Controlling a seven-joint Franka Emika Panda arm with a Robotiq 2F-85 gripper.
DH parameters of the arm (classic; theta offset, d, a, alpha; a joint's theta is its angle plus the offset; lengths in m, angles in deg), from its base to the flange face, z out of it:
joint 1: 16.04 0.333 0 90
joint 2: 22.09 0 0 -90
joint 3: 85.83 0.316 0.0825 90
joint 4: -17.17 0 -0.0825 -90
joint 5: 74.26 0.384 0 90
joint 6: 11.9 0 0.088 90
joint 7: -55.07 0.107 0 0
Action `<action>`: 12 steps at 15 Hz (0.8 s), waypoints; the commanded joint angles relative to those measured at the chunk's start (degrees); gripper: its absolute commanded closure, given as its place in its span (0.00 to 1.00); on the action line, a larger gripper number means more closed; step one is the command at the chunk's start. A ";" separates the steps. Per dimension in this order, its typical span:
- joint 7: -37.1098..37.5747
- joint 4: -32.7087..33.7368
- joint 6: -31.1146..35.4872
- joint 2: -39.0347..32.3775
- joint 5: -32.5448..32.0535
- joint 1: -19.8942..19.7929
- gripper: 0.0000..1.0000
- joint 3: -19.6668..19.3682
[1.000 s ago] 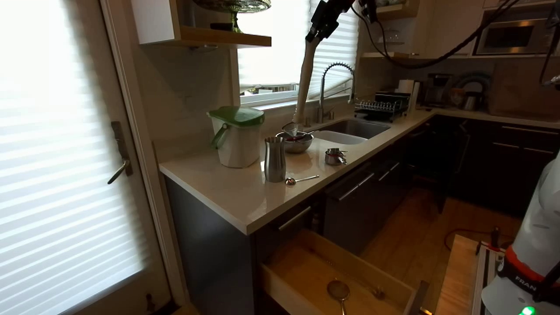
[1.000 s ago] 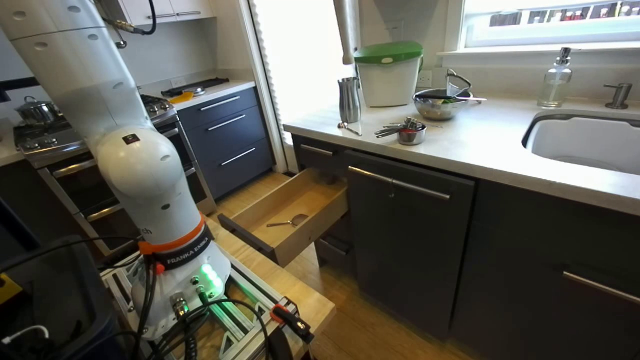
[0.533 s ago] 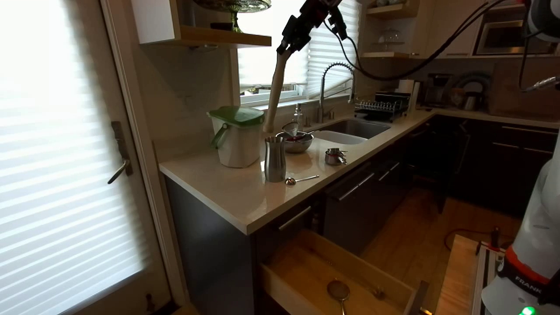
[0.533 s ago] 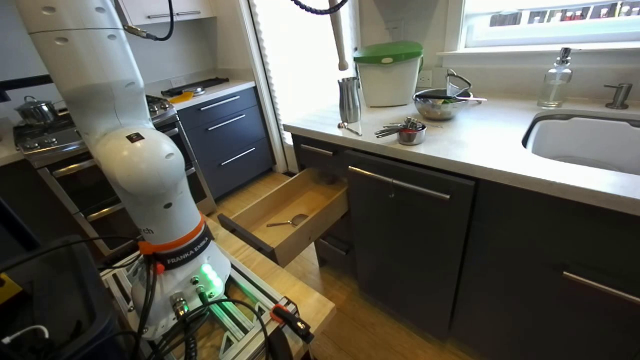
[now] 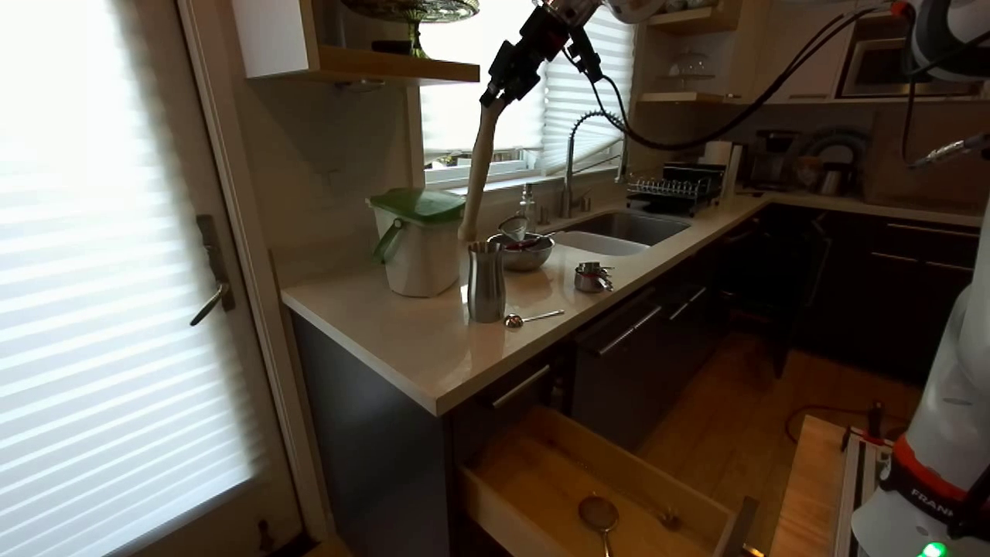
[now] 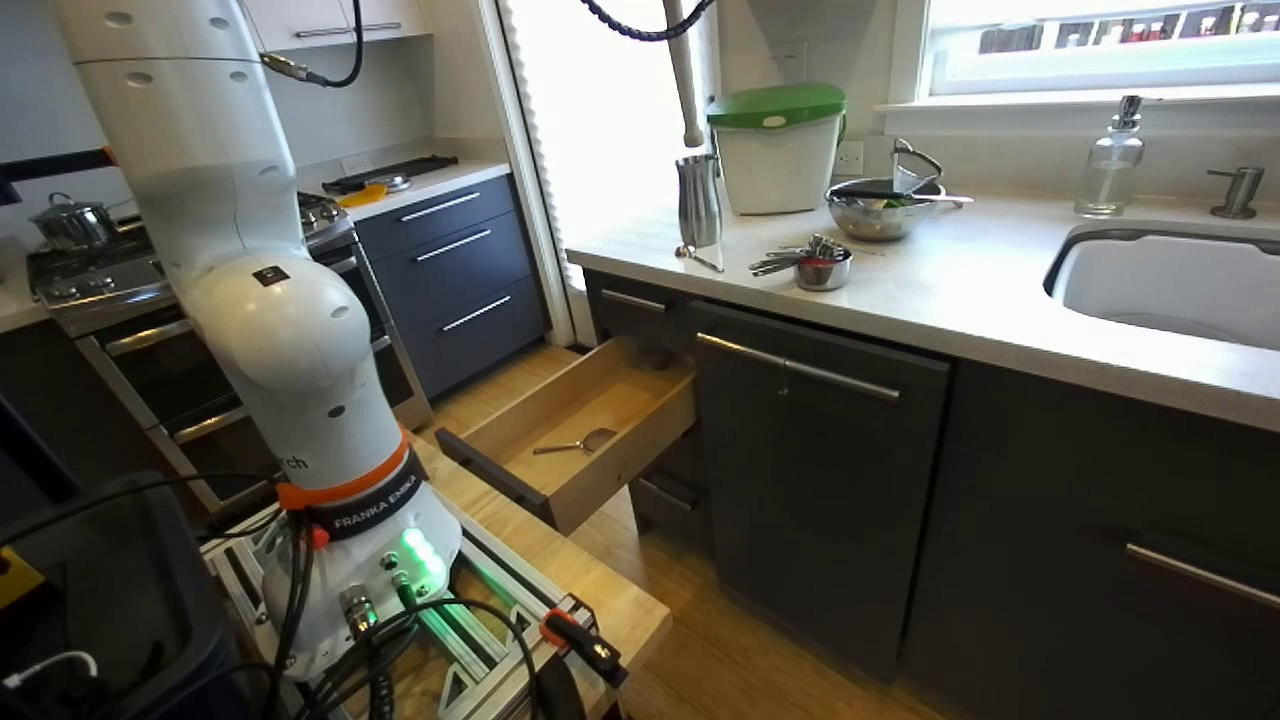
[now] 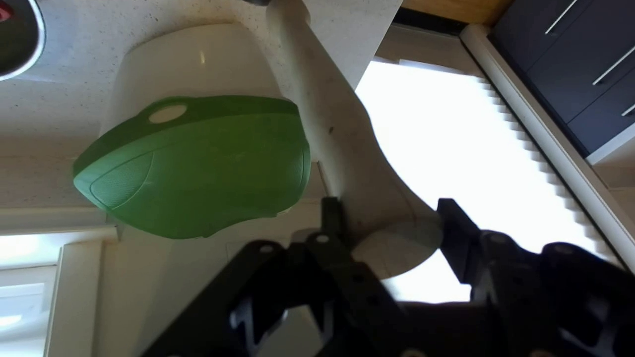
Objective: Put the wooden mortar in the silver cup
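The wooden mortar [image 5: 480, 166] is a long pale stick, hanging slightly tilted. My gripper [image 5: 493, 101] is shut on its wide upper end; in the wrist view the fingers [image 7: 391, 218] press both sides of the mortar [image 7: 332, 114]. The silver cup [image 5: 486, 285] stands upright on the counter. In an exterior view the mortar's lower end [image 6: 693, 130] is just above the rim of the cup [image 6: 699, 205]; in an exterior view it sits slightly left of the rim. The gripper is out of frame there. In the wrist view the cup is almost wholly hidden.
A white bin with a green lid [image 5: 421, 240] stands beside the cup, close to the mortar. A metal bowl with strainers [image 6: 885, 208], measuring cups [image 6: 823, 268] and a small scoop [image 5: 514, 319] are on the counter. A drawer [image 6: 590, 430] is open below.
The gripper has moved left and down in an exterior view, carrying the mortar from over the bowl to near the cup. The mortar's lower end is now lower, close above the rim.
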 commanded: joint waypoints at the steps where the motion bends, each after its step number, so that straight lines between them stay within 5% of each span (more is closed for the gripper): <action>1: 1.11 -0.29 -2.01 1.53 -1.39 -0.10 0.74 -0.30; 12: 2.03 -0.70 -7.96 2.14 -4.40 -0.61 0.74 -0.82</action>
